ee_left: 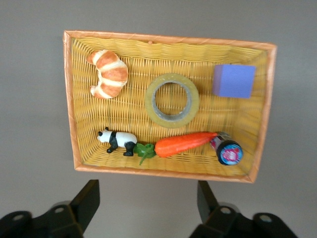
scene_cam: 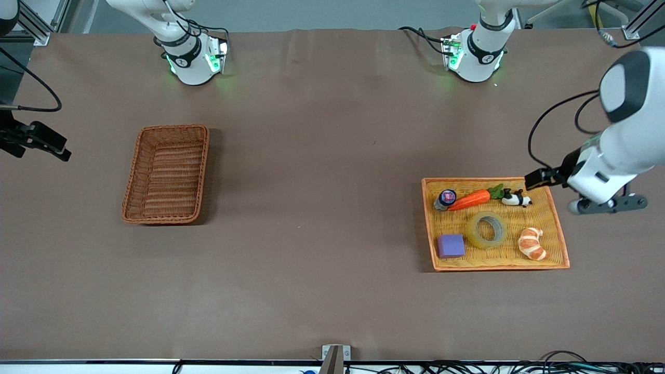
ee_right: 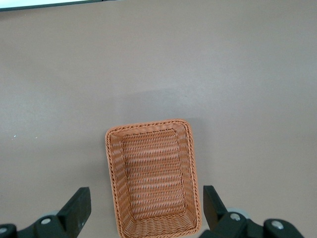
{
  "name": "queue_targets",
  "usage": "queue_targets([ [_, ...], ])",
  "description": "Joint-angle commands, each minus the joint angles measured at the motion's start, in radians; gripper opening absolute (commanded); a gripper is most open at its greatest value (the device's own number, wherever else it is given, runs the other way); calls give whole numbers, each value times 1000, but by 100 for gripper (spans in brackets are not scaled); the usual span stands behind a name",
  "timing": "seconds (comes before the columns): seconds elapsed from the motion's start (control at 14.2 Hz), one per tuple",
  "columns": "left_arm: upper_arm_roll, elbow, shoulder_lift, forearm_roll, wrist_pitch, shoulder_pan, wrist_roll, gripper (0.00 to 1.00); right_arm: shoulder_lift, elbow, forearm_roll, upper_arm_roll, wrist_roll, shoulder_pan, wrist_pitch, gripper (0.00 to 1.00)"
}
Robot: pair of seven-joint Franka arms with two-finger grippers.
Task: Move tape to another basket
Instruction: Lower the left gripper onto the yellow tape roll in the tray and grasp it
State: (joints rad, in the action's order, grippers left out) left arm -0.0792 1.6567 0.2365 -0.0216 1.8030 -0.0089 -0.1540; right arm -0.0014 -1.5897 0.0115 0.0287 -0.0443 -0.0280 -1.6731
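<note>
Yellowish tape (scene_cam: 487,230) is seen lying flat in the orange tray (scene_cam: 558,228) between the croissant (scene_cam: 532,243) and purple block (scene_cam: 451,245), both wide-open, empty pincers, left (ee_left: 143,203) and right (ee_right: 146,210), are held high, and neighbours could be bumped if the tape is grabbed carelessly.

Both hands (left (ee_left: 143,203), right (ee_right: 143,210)) hover, fingers spread.
</note>
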Motion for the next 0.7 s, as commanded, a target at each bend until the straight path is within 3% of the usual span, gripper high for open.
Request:
queue_targets([
  [0.0, -2, -18, 95, -53, 79, 3, 11, 100, -25, -16, 8, -9, 7, -10, 0, 100],
  [0.21, -2, -15, 182, -74, 192, 4, 10, 100, -25, -16, 8, -9, 7, -9, 0, 100],
  [0.63, -2, -15, 329, -75, 257, 0, 10, 100, -25, -16, 8, -9, 4, -10, -2, 100],
])
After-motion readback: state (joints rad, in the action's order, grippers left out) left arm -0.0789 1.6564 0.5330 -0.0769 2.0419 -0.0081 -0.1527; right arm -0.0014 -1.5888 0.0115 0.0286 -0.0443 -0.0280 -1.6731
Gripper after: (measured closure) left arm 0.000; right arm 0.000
